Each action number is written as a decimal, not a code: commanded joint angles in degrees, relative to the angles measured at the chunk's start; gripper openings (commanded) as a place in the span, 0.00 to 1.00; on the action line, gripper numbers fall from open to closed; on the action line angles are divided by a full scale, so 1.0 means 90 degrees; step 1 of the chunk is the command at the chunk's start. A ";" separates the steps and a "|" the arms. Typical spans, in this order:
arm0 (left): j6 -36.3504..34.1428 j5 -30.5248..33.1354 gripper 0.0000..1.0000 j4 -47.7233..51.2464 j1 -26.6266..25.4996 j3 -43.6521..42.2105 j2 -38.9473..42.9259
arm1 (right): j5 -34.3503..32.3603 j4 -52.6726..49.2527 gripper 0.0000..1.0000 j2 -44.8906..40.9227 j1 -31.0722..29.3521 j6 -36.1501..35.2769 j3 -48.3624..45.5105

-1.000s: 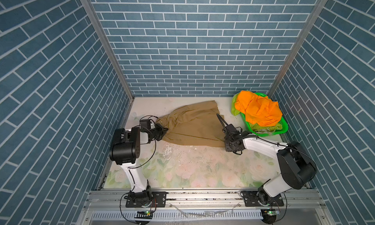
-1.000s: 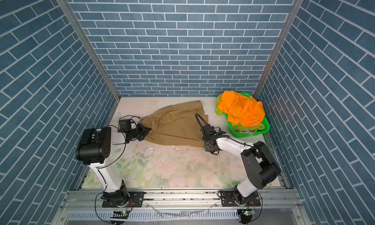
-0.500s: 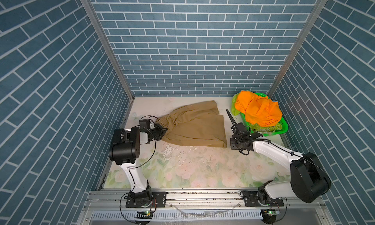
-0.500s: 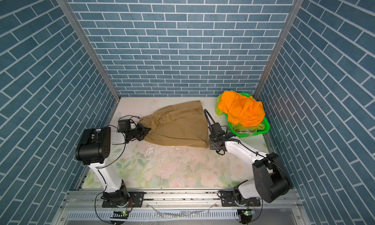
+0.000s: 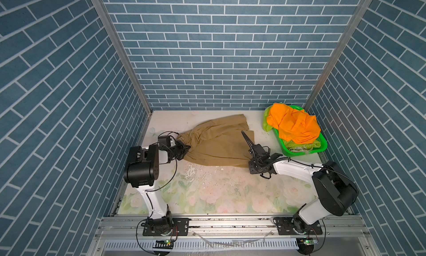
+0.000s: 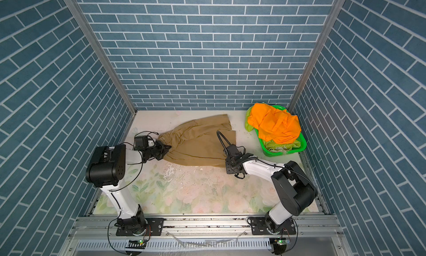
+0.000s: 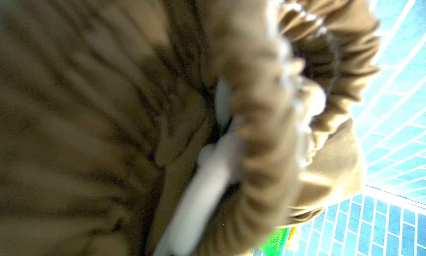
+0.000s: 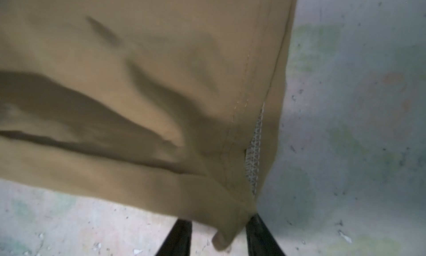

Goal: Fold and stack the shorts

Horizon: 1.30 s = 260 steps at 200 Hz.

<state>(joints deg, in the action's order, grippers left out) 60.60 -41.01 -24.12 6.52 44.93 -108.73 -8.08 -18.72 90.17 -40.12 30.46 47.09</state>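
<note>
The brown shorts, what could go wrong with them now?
1. Only a corner tip of the brown shorts sits between the open fingers of the right gripper. Closing there might catch too little cloth, and it could slip out.
2. The left gripper is shut on the bunched waistband, so the fold might come out wrinkled or crooked.

The tan shorts (image 5: 219, 146) are plain khaki with paler hem stitching; the orange shorts (image 5: 292, 125) are bright and unpatterned; the lime green shorts (image 5: 267, 125) are yellowish; the basket (image 5: 299, 153) is vivid green, perforated; the counter (image 5: 219, 192) shows faded pink-and-green florals; the walls (image 5: 219, 58) are blue brick with white joints.
</note>
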 commanded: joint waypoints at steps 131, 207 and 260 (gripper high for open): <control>-0.0093 0.0398 0.00 0.0427 0.0089 -0.0169 -0.0217 | -0.1533 -0.1284 0.00 -0.0617 0.0464 -0.0809 0.0216; 0.0034 0.0329 0.00 0.0266 0.0154 -0.0227 -0.0283 | -0.3097 -0.1569 0.00 -0.0865 0.0497 -0.2316 0.1845; 0.0015 0.0358 0.00 0.0263 0.0166 -0.0202 -0.0341 | -0.1653 -0.1463 0.07 -0.1178 0.0494 -0.3066 0.1284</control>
<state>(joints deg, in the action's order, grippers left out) 61.06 -42.65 -24.99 6.66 44.29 -108.84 -27.16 -27.05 78.72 -36.60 6.92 59.57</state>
